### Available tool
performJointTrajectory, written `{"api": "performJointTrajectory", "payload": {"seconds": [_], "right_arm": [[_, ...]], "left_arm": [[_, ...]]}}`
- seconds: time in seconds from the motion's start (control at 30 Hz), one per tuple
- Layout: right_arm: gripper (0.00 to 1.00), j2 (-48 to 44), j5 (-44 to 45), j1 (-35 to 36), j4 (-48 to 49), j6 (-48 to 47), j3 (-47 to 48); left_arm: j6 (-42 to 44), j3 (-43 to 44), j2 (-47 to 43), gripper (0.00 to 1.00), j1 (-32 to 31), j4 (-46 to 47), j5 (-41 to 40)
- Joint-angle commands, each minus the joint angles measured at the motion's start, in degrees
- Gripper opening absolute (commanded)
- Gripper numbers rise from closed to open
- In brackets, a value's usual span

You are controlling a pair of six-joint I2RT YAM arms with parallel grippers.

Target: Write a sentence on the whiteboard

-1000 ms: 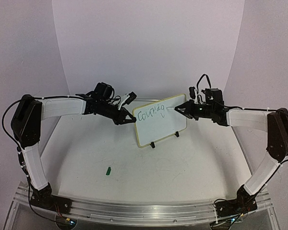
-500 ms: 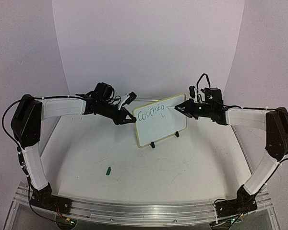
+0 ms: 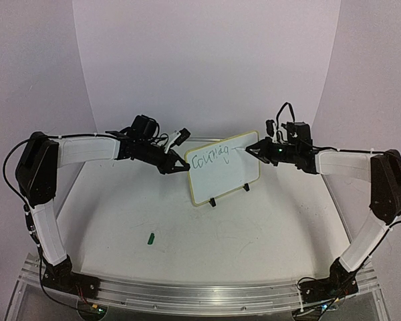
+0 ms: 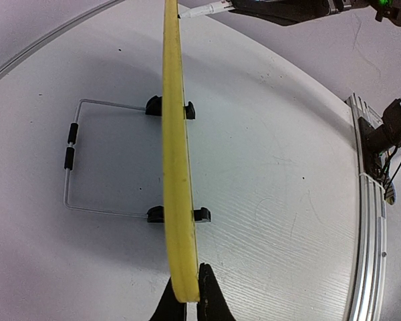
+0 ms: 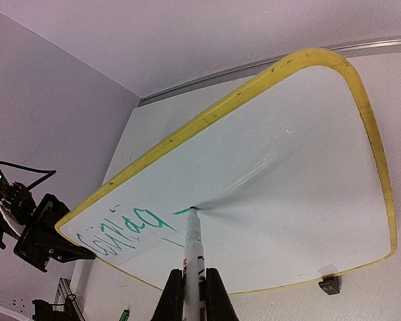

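The yellow-rimmed whiteboard (image 3: 224, 175) stands on black feet near the white tabletop's (image 3: 267, 234) far edge, between both claws; the left gripper (image 3: 185, 167) pinches its left rim; the right gripper (image 3: 248, 151) clamps a white marker (image 5: 192, 247), tip touching the glossy board just right of the green sentence (image 3: 210, 158); a small green piece (image 3: 150, 237) lies near-left.

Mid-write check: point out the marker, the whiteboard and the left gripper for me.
marker (image 5: 192, 254): right wrist view, on its white barrel.
whiteboard (image 5: 287, 180): right wrist view, on the bare white face.
left gripper (image 4: 186, 294): left wrist view, between the fingertips clamping the yellow rim.
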Motion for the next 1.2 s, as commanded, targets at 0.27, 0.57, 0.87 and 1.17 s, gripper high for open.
{"api": "performJointTrajectory", "payload": {"seconds": [0.27,0.57,0.87,1.17], "right_arm": [[0.00,-1.12,-1.32,-0.22,2.25,0.29,3.22],[0.00,0.49,-3.39,-0.21,2.61,0.49,3.68],[0.00,1.62,-4.07,-0.21,2.53,0.31,2.12],[0.00,2.19,-3.99,-0.24,2.48,0.02,0.18]], "left_arm": [[1.08,1.34,1.42,0.00,-0.81,-1.66,-0.18],[0.99,1.39,1.55,0.00,-0.81,-1.68,-0.09],[0.99,1.40,1.66,0.00,-0.89,-1.59,-0.01],[1.00,1.43,1.74,0.00,-0.88,-1.58,0.05]]}}
